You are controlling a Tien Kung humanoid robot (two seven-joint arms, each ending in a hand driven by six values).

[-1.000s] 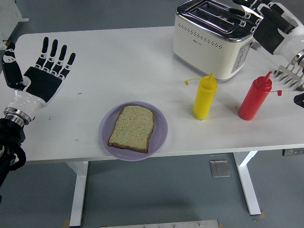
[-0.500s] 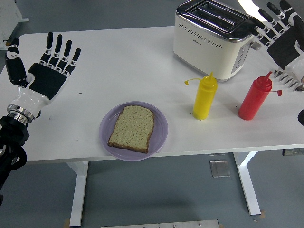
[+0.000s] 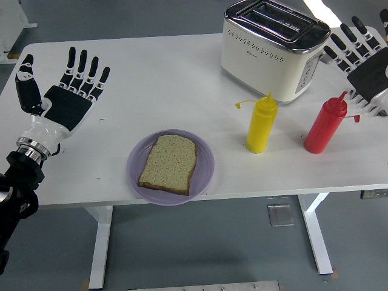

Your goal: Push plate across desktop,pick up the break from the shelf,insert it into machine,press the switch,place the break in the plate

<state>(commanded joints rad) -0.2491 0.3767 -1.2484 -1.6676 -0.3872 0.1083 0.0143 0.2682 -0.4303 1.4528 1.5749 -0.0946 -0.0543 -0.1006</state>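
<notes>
A slice of brown bread (image 3: 168, 163) lies flat on a purple plate (image 3: 204, 174) near the table's front edge. The cream toaster (image 3: 270, 51) stands at the back right, its two slots showing nothing in them. My left hand (image 3: 65, 91) hovers over the table's left side, palm up, fingers spread, holding nothing. My right hand (image 3: 362, 58) is at the right edge beside the toaster, fingers spread, holding nothing. A metal rack (image 3: 377, 110) is partly visible under it.
A yellow squeeze bottle (image 3: 262, 123) and a red squeeze bottle (image 3: 325, 124) stand upright in front of the toaster. The white table (image 3: 151, 79) ends just below the plate, which slightly overhangs its front edge.
My left hand has drifted right and slightly forward over the table. My right hand has come away from the toaster's top, moved right and down, and its fingers have spread.
</notes>
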